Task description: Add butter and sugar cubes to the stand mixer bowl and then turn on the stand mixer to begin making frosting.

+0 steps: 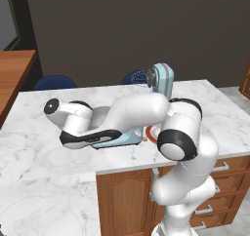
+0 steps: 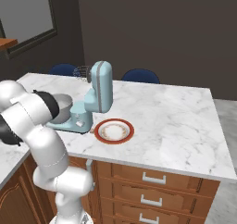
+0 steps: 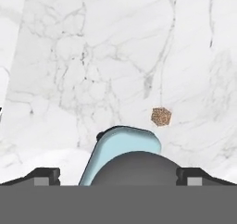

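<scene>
stand mixer (image 2: 95, 100) sits on the white marble counter (image 2: 176, 112), light blue, head tilted up and back, wire whisk (image 2: 81, 72) pointing to the left. no brand mark, label or writing can be read on it or anywhere else.

bowl (image 2: 62, 106) is grey metal, on the mixer's flat base, partly hidden behind the arm in the right base view. in the hand view the bowl's dark rounded side (image 3: 132, 168) fills the bottom centre, with the light blue base end (image 3: 122, 146) poking out beyond it.

sugar cube (image 3: 161, 116): one tan-brown speckled cube lying on the marble, just beyond the end of the mixer base and apart from it. cannot make out any other cubes.

butter: cannot pick it out with confidence in any view.

plate (image 2: 114, 131) with red-orange rim lies on the counter just beside the mixer base, near the front edge; its centre looks bare from the right base view.

gripper (image 3: 118, 177): the two dark fingertips (image 3: 44, 176) stand spread wide at the bottom corners of the hand view, one each side of the bowl, pinching nothing. in the left base view the arm reaches low across the counter in front of the mixer, hand end to the left.

two blue chair backs (image 2: 141, 76) show behind the counter.
</scene>
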Tool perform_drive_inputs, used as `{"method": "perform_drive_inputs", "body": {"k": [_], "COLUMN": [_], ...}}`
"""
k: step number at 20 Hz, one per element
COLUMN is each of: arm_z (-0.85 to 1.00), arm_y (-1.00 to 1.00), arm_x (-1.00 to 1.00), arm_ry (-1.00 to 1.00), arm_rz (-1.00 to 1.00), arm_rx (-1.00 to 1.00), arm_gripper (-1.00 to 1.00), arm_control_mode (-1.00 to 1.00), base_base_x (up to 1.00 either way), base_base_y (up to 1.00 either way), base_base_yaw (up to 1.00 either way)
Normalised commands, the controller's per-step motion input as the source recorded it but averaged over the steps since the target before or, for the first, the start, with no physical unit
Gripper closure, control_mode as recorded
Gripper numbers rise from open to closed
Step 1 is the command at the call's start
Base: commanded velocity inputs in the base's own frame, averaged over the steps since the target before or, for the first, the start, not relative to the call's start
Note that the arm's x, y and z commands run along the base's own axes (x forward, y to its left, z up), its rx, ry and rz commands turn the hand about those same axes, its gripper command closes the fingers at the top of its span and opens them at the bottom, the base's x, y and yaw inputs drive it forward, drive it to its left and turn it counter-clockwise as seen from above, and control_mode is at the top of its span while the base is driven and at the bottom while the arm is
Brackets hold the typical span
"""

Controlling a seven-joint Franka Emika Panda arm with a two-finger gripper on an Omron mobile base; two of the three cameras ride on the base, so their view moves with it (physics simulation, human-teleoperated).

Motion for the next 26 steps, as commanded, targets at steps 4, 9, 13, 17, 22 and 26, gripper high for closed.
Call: {"method": "perform_drive_inputs", "body": {"k": [4, 9, 13, 17, 22, 26], "arm_z": [-0.01, -0.06, -0.06, -0.03, -0.05, -0.13], "arm_y": [0.0, 0.0, 0.0, 0.0, 0.0, 0.0], "arm_x": [0.16, 0.08, 0.07, 0.07, 0.06, 0.14], "arm_ry": [0.0, 0.0, 0.0, 0.0, 0.0, 0.0], "arm_rz": [-0.1, -0.12, -0.12, -0.09, -0.03, 0.0], "arm_rx": [-0.07, -0.12, -0.11, -0.06, -0.02, -0.02], "arm_gripper": [-1.0, -1.0, -1.0, -1.0, -1.0, -1.0], "arm_control_mode": [-1.0, -1.0, -1.0, -1.0, -1.0, -1.0], "base_base_x": [0.0, 0.0, 0.0, 0.0, 0.0, 0.0], "base_base_y": [0.0, 0.0, 0.0, 0.0, 0.0, 0.0], "base_base_yaw": [0.0, 0.0, 0.0, 0.0, 0.0, 0.0]}}
